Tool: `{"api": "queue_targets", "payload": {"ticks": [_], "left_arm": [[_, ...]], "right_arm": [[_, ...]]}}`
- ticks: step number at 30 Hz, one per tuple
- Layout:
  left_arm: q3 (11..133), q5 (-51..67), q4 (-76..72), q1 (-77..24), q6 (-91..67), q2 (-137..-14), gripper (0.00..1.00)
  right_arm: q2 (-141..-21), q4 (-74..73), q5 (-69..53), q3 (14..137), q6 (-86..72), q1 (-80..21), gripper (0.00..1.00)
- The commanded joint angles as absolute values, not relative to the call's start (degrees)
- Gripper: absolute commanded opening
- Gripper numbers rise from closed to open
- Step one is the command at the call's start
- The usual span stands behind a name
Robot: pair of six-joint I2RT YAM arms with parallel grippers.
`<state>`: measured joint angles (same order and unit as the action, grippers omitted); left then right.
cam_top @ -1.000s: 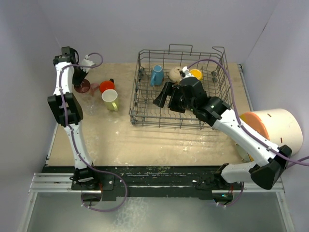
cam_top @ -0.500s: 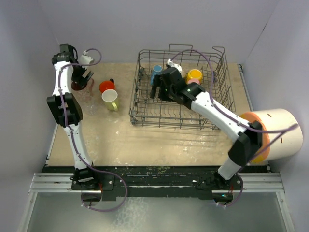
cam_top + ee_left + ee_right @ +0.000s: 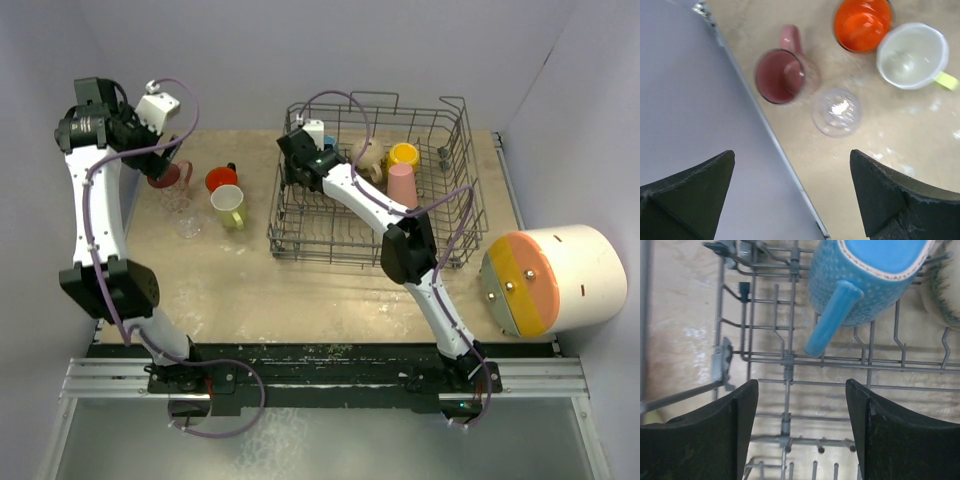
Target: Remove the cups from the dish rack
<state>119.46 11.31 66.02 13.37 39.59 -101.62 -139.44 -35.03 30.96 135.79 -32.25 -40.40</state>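
Note:
The grey wire dish rack [image 3: 370, 257] holds a blue mug [image 3: 865, 280], a beige cup [image 3: 365, 155], a yellow cup [image 3: 404, 154] and a pink tumbler [image 3: 401, 185]. My right gripper [image 3: 801, 385] is open inside the rack's far left corner [image 3: 298, 170], just short of the blue mug's handle [image 3: 832, 320], with nothing between its fingers. On the table to the left stand a pink mug [image 3: 780, 75], a clear glass [image 3: 837, 111], an orange cup [image 3: 862, 22] and a pale yellow-green mug [image 3: 912, 55]. My left gripper [image 3: 792, 160] hangs open and empty high above them, near the left wall [image 3: 135, 130].
A big white cylinder with an orange end [image 3: 550, 275] lies at the table's right side. The grey side wall [image 3: 690, 125] meets the table edge just left of the pink mug. Rack wires [image 3: 790, 360] run under my right fingers.
My left gripper opened, left the pink mug on the table and rose up and back. My right arm swung from the rack's middle to its far left corner, over the blue mug.

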Motion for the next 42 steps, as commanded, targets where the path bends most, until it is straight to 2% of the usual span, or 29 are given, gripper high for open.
{"api": "queue_targets", "payload": {"ticks": [1,14,25,29,32,39,42], "left_arm": [[108.6,17.3,67.4,13.5,39.5,-93.6,0.99],[104.6,18.3,69.5,13.5,40.3,-89.5,0.99],[104.5,17.9,70.2,13.5,41.2,-87.9,0.99],[105.2,18.5,71.0,13.5,40.8,-87.8,0.99],[105.3,18.6,71.3,13.5,41.0,-87.6,0.99],[106.1,19.4,72.3,13.5,41.1,-87.3,0.99],[106.1,20.1,72.5,13.5,41.2,-87.0,0.99]], "right_arm": [[-138.0,-33.5,35.5,138.2,-30.1,-38.9,0.71],[-142.9,-24.7,37.2,140.4,-26.4,-36.8,0.63],[-142.3,-22.9,35.8,137.8,-26.0,-36.1,0.49],[-141.5,-22.7,35.9,136.6,-25.5,-36.1,0.4],[-140.9,-22.6,36.1,136.6,-24.8,-36.0,0.26],[-138.1,-21.9,36.6,136.2,-22.8,-35.7,0.0],[-136.0,-20.6,36.6,135.8,-21.3,-35.7,0.0]]}}
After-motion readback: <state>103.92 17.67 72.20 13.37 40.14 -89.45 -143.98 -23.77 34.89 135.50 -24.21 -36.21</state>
